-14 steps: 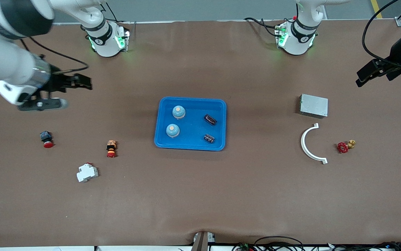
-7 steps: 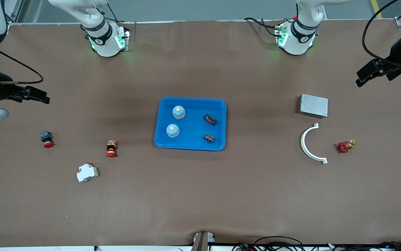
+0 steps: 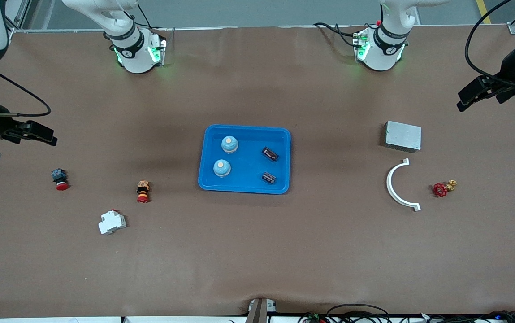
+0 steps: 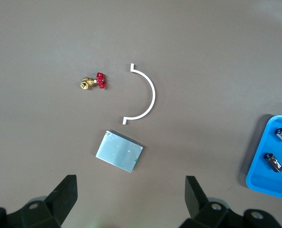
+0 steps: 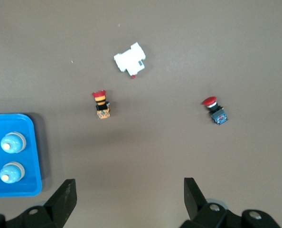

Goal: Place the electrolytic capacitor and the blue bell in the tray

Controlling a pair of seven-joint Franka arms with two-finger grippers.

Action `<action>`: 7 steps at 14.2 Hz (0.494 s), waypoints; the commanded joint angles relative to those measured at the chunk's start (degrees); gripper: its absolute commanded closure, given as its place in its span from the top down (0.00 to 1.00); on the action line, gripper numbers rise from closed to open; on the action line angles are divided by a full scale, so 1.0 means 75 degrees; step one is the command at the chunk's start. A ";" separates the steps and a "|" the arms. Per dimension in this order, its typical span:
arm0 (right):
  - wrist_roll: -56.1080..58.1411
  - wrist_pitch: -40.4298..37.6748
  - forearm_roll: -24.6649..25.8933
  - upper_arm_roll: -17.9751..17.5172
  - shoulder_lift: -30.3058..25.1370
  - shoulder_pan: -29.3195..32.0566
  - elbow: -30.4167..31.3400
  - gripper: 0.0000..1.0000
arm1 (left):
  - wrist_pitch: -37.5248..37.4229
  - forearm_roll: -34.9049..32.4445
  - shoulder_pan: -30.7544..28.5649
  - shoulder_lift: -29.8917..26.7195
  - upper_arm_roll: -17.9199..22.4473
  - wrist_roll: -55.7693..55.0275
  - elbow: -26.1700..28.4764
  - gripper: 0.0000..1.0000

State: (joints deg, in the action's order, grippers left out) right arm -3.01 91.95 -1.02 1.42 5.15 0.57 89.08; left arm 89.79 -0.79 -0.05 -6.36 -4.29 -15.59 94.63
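The shallow bright-blue rectangular plastic tray (image 3: pixel 244 159) sat mid-surface and held two pale-blue domed bells (image 3: pixel 229 144) toward the right arm's end and two dark cylindrical electrolytic capacitors (image 3: pixel 270 154) toward the left arm's end. The right claw (image 5: pixel 126 199) hung released and empty over bare brown surface (image 3: pixel 257 251); its wrist view caught the bells. The left claw (image 4: pixel 131 197), likewise released, hung above a small grey metal box (image 4: pixel 119 156); its wrist view showed the capacitors.
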 commanded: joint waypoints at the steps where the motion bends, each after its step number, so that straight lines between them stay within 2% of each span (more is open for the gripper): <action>1: -0.0126 -0.0085 0.0066 -0.0095 0.0064 0.0123 -0.0404 1.00 | -0.0124 0.0117 -0.0040 -0.0101 -0.0014 0.0098 -0.0008 1.00; 3: -0.0115 -0.0131 -0.0004 -0.0095 0.0099 0.0135 -0.0580 1.00 | -0.0171 0.0117 -0.0052 -0.0101 -0.0014 0.0098 -0.0008 1.00; 7: -0.0138 -0.0132 -0.0086 -0.0107 -0.0064 0.0240 -0.0219 1.00 | -0.0229 0.0117 -0.0052 -0.0113 -0.0002 0.0098 -0.0020 1.00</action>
State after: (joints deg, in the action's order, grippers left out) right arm -3.36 91.27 -1.11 1.39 5.16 0.69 86.35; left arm 89.16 -0.79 -0.05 -6.36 -4.28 -15.59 94.63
